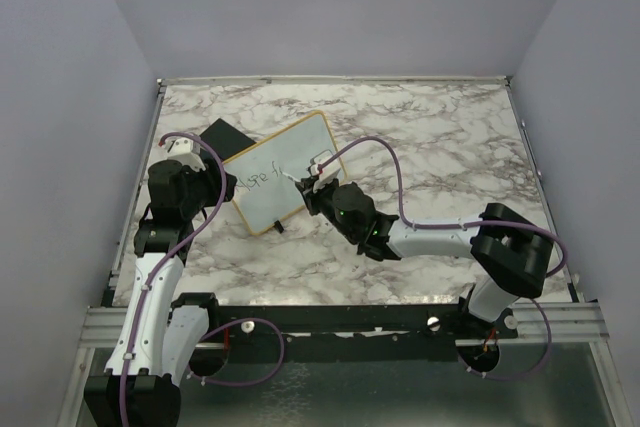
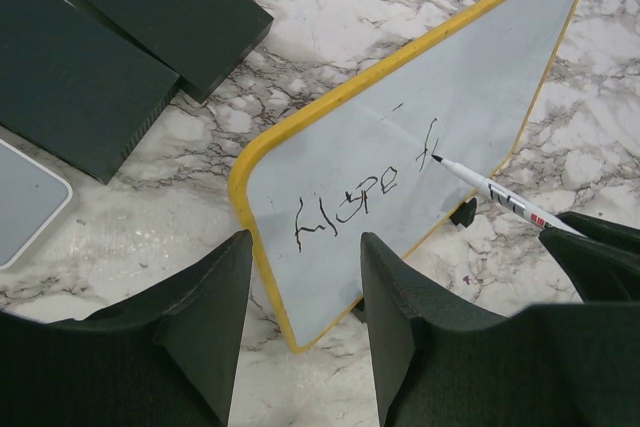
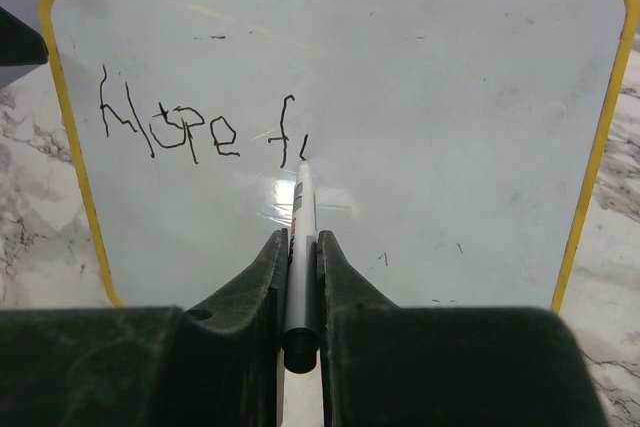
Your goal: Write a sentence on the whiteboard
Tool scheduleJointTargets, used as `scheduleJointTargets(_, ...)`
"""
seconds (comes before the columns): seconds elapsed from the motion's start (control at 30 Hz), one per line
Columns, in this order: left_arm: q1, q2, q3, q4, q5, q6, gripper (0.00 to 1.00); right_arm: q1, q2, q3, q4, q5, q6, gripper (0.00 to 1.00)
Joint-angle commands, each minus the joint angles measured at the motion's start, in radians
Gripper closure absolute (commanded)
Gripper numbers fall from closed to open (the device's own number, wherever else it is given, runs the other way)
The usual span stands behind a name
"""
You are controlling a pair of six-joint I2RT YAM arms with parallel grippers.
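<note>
1. The whiteboard [image 1: 265, 202] is stood tilted on the marble table [image 1: 450, 137].
2. Of the sentence [image 3: 170, 132], "Hope f" is written.
3. A marker [image 3: 302, 207] is clamped by the right gripper [image 3: 298, 242], tip on the board.
4. The board's left edge is close to the left gripper [image 2: 305, 247], which is part open and empty.

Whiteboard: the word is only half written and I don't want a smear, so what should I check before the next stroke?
1. Grip on the marker: ok, the right gripper is shut on it and it sits straight.
2. Tip contact with the whiteboard: ok, the tip seems to touch just after "Hope f".
3. Room to the right of the sentence: ok, that surface is bare.
4. Hold by the left gripper: none; its fingers are open near the board's left edge, with nothing between them.
5. The black blocks out of the way: ok, they lie apart from the board.
</note>
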Motion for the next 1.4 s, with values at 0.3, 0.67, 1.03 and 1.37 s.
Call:
scheduleJointTargets(0.3, -0.007, -0.014, -0.010, 0.017, 0.016, -0.002, 0.50, -0.002, -0.017, 0.000, -0.025, 0.065, -0.012, 1.00)
scheduleJointTargets(0.67, -0.007, -0.014, -0.009, 0.016, 0.017, -0.002, 0.50, -0.003, -0.002, 0.033, -0.015, 0.065, -0.034, 1.00)
scheduleJointTargets(1.03, -0.007, -0.012, -0.009, 0.016, 0.018, -0.001, 0.50, -0.003, 0.016, 0.063, -0.013, 0.054, -0.069, 1.00)
scheduleJointTargets(1.37, -0.007, -0.014, -0.008, 0.016, 0.018, -0.001, 0.50, -0.003, 0.015, 0.029, -0.028, 0.052, -0.047, 1.00)
